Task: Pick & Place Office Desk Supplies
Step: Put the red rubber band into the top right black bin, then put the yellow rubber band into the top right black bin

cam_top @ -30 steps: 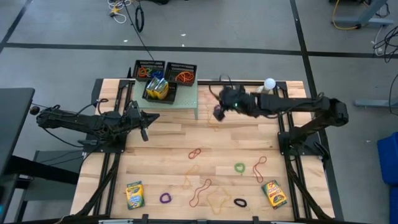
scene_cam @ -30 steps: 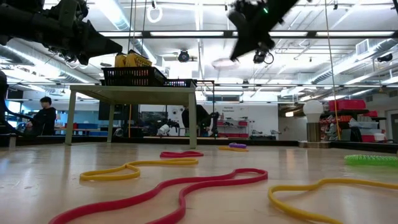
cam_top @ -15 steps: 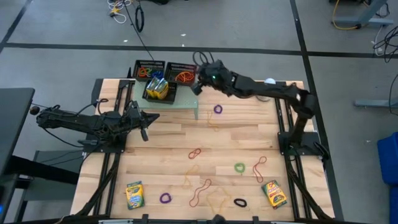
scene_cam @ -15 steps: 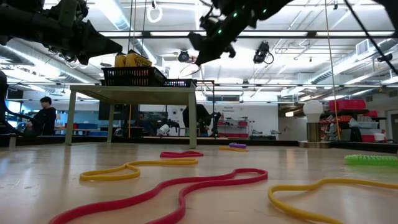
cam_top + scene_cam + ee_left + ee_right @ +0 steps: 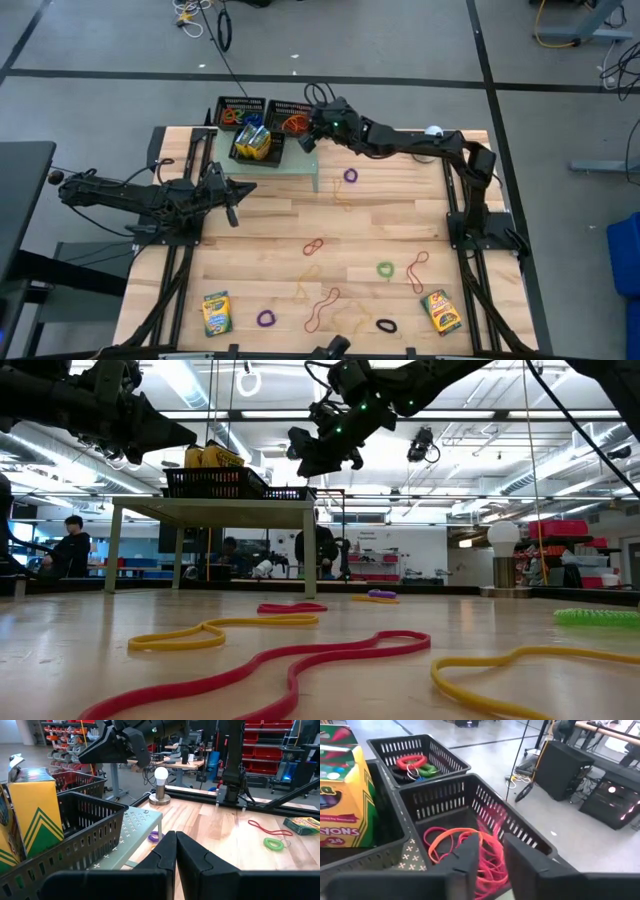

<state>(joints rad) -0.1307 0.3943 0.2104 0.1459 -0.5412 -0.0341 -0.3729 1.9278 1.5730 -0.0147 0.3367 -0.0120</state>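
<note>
High view: the right gripper (image 5: 309, 138) sits at upper centre of the frame, over the near edge of the right-hand mesh tray (image 5: 291, 107) on the pale green stand (image 5: 300, 160). Loose rubber bands (image 5: 320, 309) lie across the lower half of the wooden table (image 5: 250, 230), with one purple band (image 5: 349, 175) just right of the stand. One crayon box (image 5: 215, 312) lies at lower left, another (image 5: 441, 311) at lower right. The left gripper (image 5: 232, 212) waits at left centre.

Low view: the right gripper (image 5: 305, 450) hangs at top centre, above the tray's right end; its finger gap cannot be told here.

Left wrist view: the left gripper (image 5: 175, 851) has its fingers pressed together, holding nothing.

Right wrist view: the right gripper (image 5: 490, 857), at bottom centre, shows its fingers a little apart, directly above a heap of red and orange bands (image 5: 470, 845) in the tray (image 5: 520, 827). Whether a band is between them or just dropped cannot be told. Two further crayon boxes (image 5: 342, 805) stand in the neighbouring tray at left.

Judgement: this is the release step of one delivery. The next move calls for lifting clear of the tray wall without snagging the heap, then going to another loose band on the table.
</note>
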